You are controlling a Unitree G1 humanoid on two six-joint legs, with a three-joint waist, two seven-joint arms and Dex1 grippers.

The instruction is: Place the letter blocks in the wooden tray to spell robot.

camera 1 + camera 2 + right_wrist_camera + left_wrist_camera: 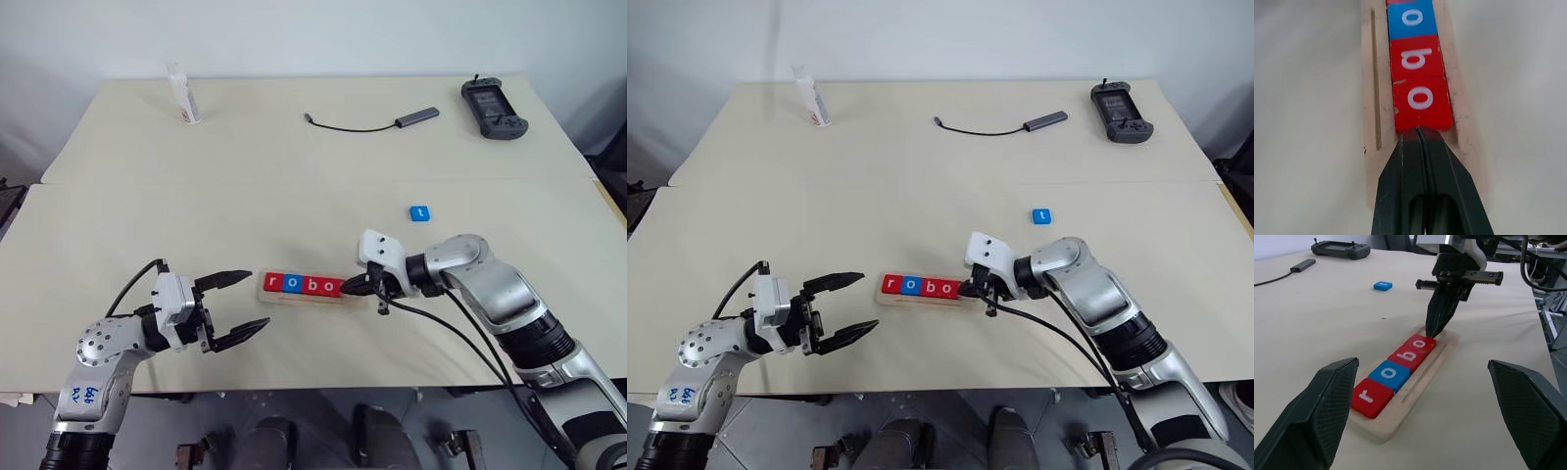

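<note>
Four red and blue letter blocks (pixel 1396 373) spell "robo".

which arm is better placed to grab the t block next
Right. The t block lies on the table on the right side, just beyond the right gripper, which sits at the tray's right end. The left gripper is past the tray's left end.

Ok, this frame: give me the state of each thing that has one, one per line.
wooden tray: flat on the table, holding four tiles.
tiles r, o, b, o: lined up in the tray, touching.
t tile: loose on the table, apart from the tray.
left hand: open, empty.
right hand: shut, tips against the last o tile.
</note>
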